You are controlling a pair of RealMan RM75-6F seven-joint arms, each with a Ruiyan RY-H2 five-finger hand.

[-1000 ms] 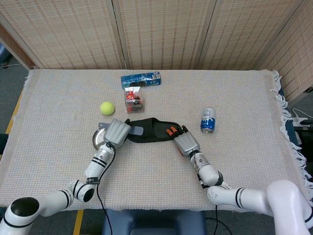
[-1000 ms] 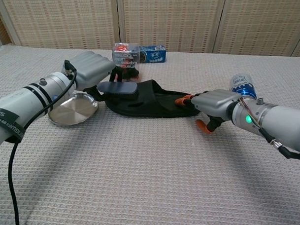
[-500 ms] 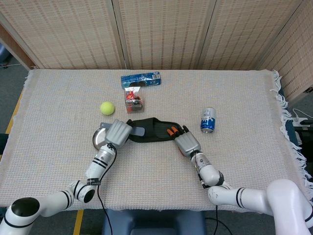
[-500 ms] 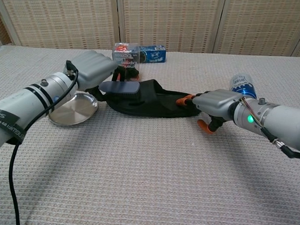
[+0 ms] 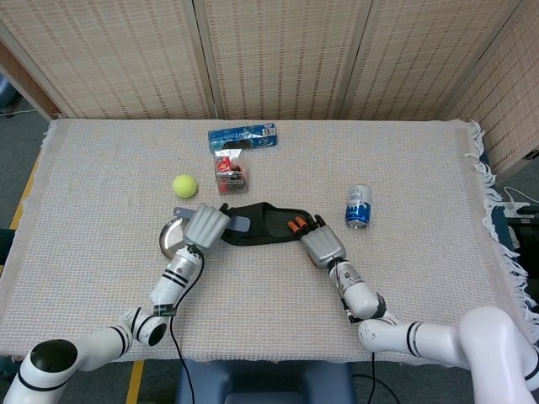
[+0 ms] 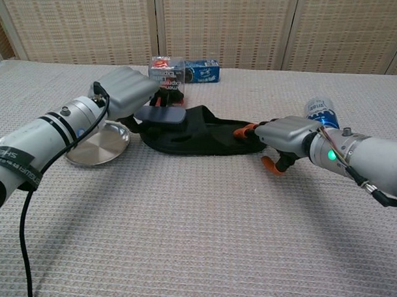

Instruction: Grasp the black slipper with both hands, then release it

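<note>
since a second ago our left hand [image 5: 205, 225] has eased slightly right along the slipper [image 5: 265, 223], which lies flat on the table [image 5: 421, 269] between the steel dish [image 6: 97, 145] and the can [image 5: 358, 206]. our left fingers hold a flat grey-blue tool against its strap end. our right hand [image 5: 321, 247] grips the other end, orange fingertips [image 6: 240, 132] on its rim. we see a tennis ball [image 5: 184, 185] behind the dish.

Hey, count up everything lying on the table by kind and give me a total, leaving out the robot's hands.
Slipper: 1
Tennis ball: 1
Can: 1
Metal dish: 1
Blue packet: 1
Clear box: 1
Total: 6
</note>
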